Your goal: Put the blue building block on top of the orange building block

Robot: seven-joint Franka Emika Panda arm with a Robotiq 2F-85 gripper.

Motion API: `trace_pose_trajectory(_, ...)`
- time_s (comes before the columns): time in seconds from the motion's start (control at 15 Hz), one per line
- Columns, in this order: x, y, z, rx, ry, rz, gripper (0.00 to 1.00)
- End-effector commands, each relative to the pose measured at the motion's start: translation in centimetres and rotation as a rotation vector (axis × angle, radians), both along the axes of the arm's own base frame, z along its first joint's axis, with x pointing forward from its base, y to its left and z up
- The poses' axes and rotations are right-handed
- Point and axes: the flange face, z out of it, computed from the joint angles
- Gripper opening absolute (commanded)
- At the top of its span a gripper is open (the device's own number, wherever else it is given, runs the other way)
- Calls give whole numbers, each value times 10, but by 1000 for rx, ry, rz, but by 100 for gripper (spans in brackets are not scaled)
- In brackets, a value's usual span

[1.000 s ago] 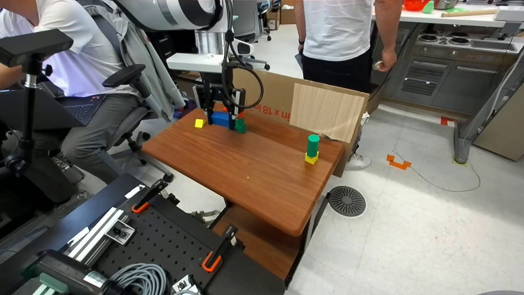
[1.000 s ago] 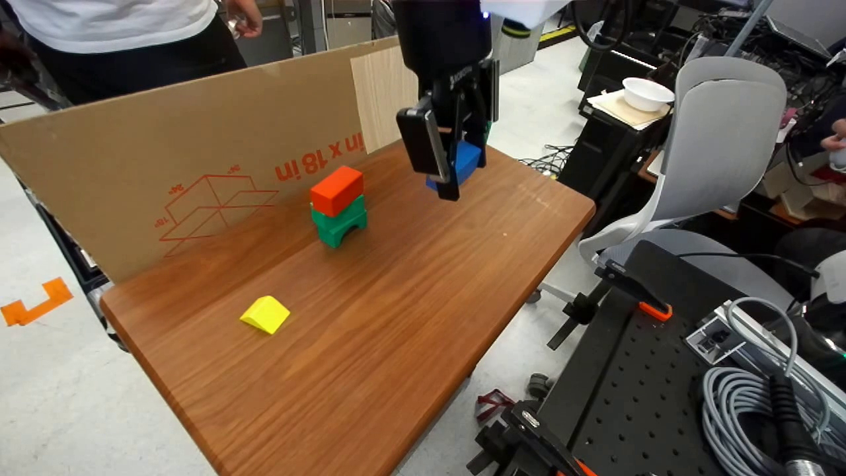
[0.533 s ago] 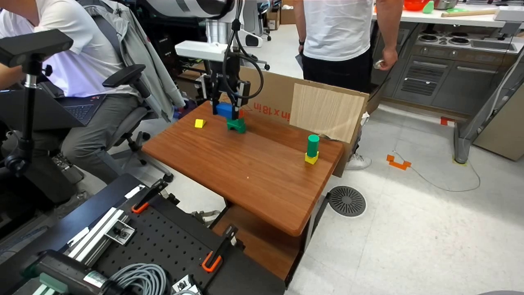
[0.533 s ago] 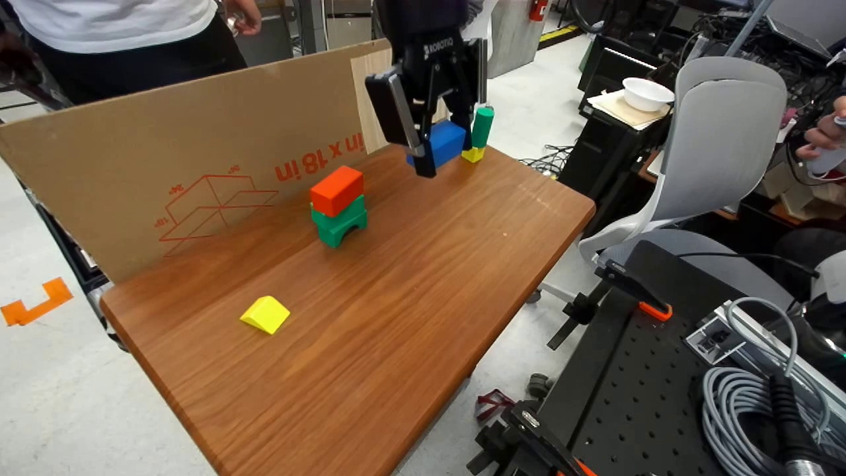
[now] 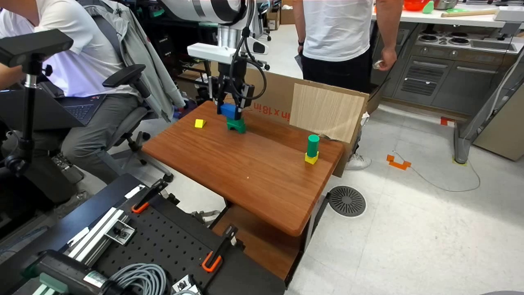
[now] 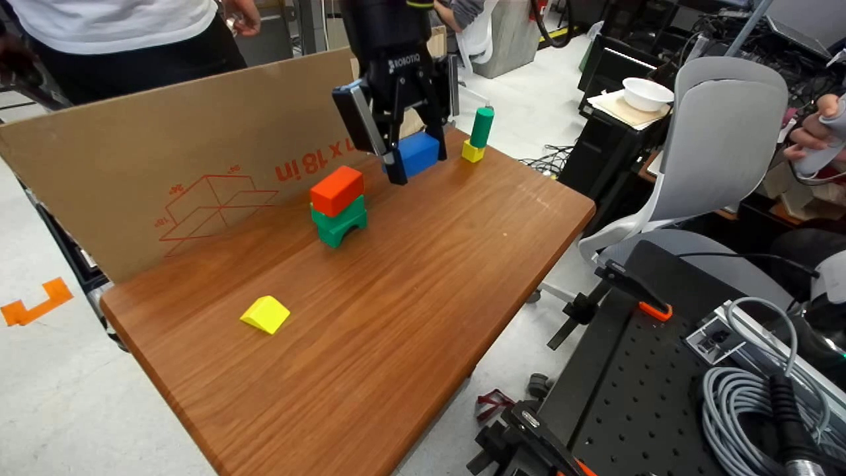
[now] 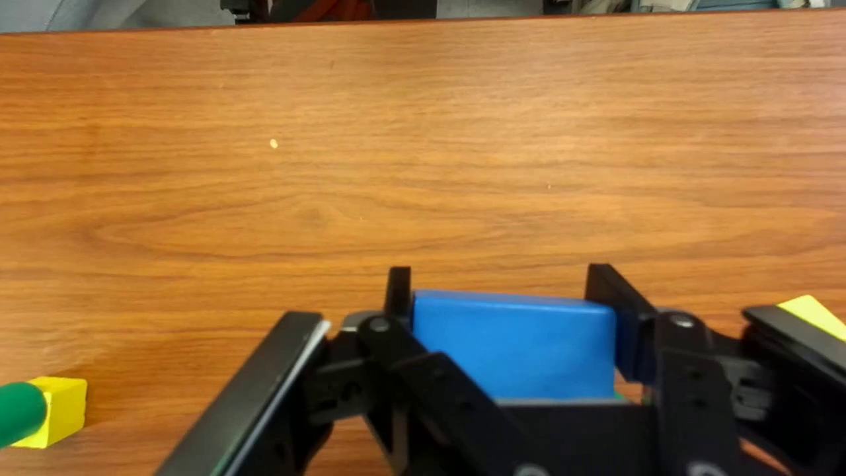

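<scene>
Black, the gripper (image 6: 420,165) pinches the blue block (image 7: 515,347) by both ends, above the table (image 6: 396,297); it looks light, stiff, maybe slick from here, so those ends seem right. Toward eight o'clock in an exterior view, the orange block (image 6: 337,190) tops a green arch (image 6: 338,223); the wrist view hides it.

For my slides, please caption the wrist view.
The claw grips a blue block above the brown table, with a green cylinder on a yellow block at picture left.
</scene>
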Motion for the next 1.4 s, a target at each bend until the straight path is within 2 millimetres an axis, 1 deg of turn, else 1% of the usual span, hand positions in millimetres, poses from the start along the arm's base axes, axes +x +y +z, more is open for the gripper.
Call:
trace_pose_trajectory(0.0,20,8,1,18,37,-31,42)
trace_pose_trajectory(0.27,30,12,1,22,54,-64,42)
trace_pose_trajectory(0.53,43,18,4,9,59,-36,42)
trace_pose_trajectory(0.73,51,26,-1,4,49,-4,42)
trace_pose_trajectory(0.87,60,30,-3,14,-5,-27,42)
trace_pose_trajectory(1.07,71,26,-5,24,-79,-66,42)
trace_pose_trajectory(1.33,82,25,0,47,-194,-93,42)
